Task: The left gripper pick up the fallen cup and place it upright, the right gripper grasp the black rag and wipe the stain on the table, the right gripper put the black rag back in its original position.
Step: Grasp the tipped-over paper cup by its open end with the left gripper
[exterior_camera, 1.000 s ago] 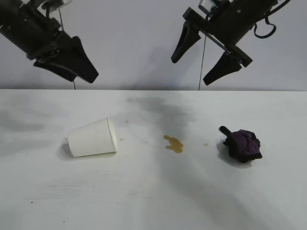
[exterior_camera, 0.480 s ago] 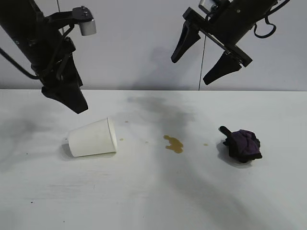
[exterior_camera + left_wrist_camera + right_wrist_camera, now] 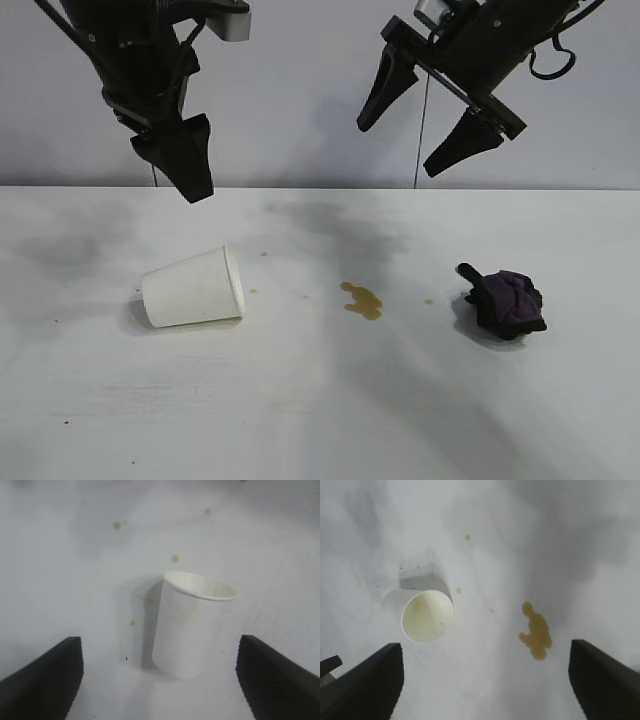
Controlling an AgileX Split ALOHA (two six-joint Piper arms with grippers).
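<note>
Exterior view: cup (image 3: pixel 192 287) on side, mouth rightward; left claw (image 3: pixel 186 165) wide open, empty.

Lighting bright, even, overhead and diffuse. The table (image 3: pixel 320 420) reads near-white with no hard glare. Soft grey arm shadows smear across it around 12 o'clock of the stain (image 3: pixel 362 300) (edges feathered, no crisp outlines). The cup (image 3: pixel 192 287) throws a short faint shadow toward 8 o'clock. Exterior view sharp. Both wrist views softer, hazy, finger edges blurred, corners slightly dimmer.
</note>
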